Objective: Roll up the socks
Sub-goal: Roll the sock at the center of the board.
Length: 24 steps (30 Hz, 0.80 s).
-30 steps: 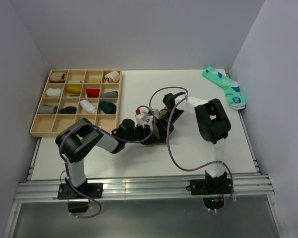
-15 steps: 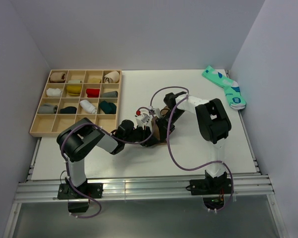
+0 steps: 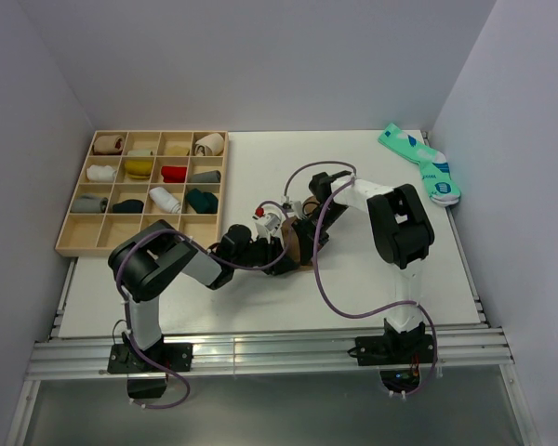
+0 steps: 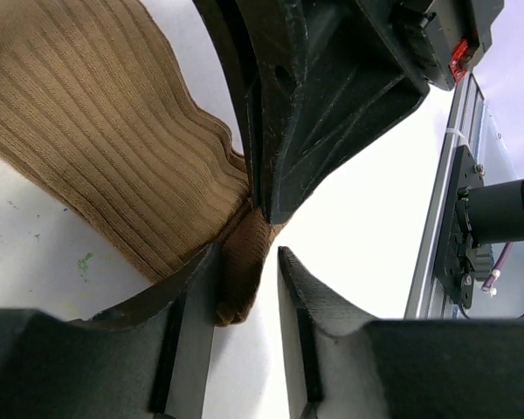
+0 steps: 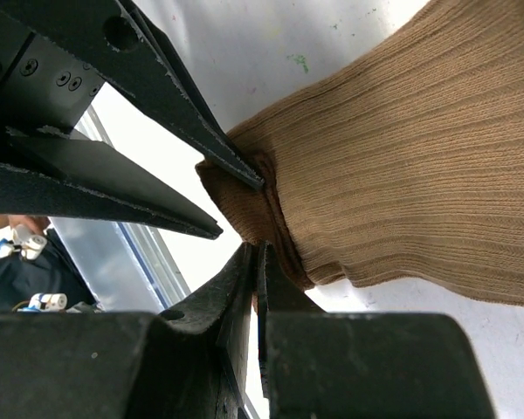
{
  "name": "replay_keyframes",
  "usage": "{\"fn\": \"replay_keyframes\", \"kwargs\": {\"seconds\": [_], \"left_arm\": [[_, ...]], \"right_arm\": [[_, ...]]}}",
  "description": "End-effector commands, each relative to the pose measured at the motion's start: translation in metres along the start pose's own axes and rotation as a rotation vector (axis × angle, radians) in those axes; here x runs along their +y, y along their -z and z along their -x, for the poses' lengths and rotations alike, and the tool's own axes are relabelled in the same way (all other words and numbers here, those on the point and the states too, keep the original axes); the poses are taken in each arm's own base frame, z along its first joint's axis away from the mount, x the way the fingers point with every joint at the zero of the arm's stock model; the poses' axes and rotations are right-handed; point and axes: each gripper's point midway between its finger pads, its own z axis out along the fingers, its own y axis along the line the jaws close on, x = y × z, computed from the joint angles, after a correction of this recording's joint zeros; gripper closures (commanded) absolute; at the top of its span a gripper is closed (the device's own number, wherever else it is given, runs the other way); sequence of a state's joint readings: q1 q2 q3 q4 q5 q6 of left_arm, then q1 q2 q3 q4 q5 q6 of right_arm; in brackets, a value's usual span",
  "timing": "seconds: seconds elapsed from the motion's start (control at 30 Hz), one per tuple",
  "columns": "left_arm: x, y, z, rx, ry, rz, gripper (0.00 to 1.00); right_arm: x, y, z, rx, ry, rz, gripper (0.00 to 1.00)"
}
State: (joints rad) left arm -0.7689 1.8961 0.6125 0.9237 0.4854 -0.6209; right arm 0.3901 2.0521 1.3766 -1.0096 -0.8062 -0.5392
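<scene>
The long tan-brown sock (image 3: 298, 253) lies at the table's middle and fills both wrist views (image 4: 113, 131) (image 5: 419, 166). My right gripper (image 3: 302, 237) (image 5: 256, 249) is shut on a thin fold of its cuff edge. My left gripper (image 3: 284, 249) (image 4: 247, 255) faces it, jaws open, with the cuff hem between them and resting against the left finger. The right gripper's fingers (image 4: 279, 131) show just above in the left wrist view. The teal pair (image 3: 423, 165) lies at the far right corner. The short white sock with dark cuff stripes is not in view.
A wooden compartment tray (image 3: 67, 228) holding several rolled socks stands at the far left. The table's metal rail (image 3: 260, 353) runs along the near edge. Cables loop over the two arms around the sock.
The left wrist has edged slightly right toward the sock. The right gripper has stayed at the cuff.
</scene>
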Motion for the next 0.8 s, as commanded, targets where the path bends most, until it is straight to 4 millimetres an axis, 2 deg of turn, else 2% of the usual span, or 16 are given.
{"fn": "replay_keyframes", "kwargs": {"seconds": [0.0, 0.07, 0.23, 0.27, 0.43, 0.7, 0.77], "left_arm": [[0.005, -0.002, -0.016, 0.06, 0.012, -0.004, 0.62], [0.006, -0.003, -0.017, 0.068, 0.021, 0.001, 0.64], [0.012, -0.004, -0.025, 0.087, 0.047, 0.02, 0.8], [0.012, -0.004, -0.026, 0.09, 0.05, 0.015, 0.86], [0.017, -0.003, -0.039, 0.108, 0.101, 0.02, 0.99], [0.028, -0.006, -0.055, 0.191, 0.214, 0.069, 1.0], [0.03, -0.004, -0.06, 0.219, 0.243, 0.074, 1.0]], "right_arm": [[-0.008, 0.006, 0.018, -0.047, 0.015, -0.022, 0.95], [-0.009, 0.006, 0.018, -0.048, 0.017, -0.027, 0.95], [-0.013, 0.004, 0.017, -0.05, 0.012, -0.047, 0.94], [-0.014, 0.004, 0.018, -0.052, 0.012, -0.053, 0.93], [-0.017, 0.005, 0.016, -0.068, 0.019, -0.093, 0.84], [-0.016, 0.019, 0.014, -0.118, 0.093, -0.189, 0.72], [-0.016, 0.03, 0.02, -0.161, 0.139, -0.249, 0.68]]}}
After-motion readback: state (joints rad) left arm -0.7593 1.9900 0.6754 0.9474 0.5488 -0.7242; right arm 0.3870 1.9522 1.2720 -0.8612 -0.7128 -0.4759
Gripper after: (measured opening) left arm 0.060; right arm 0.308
